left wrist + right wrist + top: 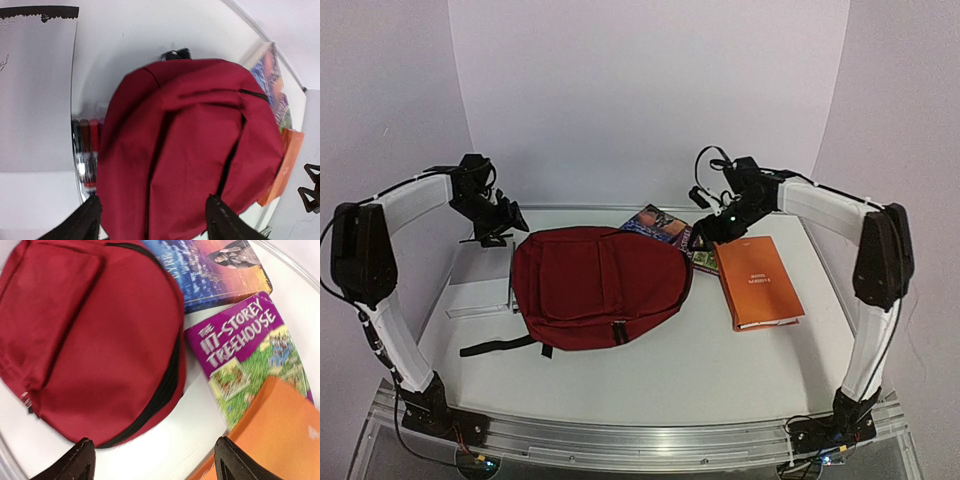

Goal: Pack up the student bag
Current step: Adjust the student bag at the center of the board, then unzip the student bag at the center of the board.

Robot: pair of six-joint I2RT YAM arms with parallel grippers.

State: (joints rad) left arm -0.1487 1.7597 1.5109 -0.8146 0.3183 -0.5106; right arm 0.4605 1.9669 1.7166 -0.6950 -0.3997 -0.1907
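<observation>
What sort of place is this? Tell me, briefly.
Likely a robot lab test bench: robot arms bolted to a metal rail, a white table boxed in by plain white walls, and a staged student bag beside an orange book.

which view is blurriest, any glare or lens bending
Right wrist: most smeared, title on the purple book soft. Left wrist: student bag sharper, white glare on the red pens. Top external: evenly lit, table rim bowed.

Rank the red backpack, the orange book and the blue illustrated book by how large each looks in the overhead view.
1. red backpack, clearly largest.
2. orange book.
3. blue illustrated book, smallest as seen, though the backpack covers part of it, so its true size is unsure.
</observation>
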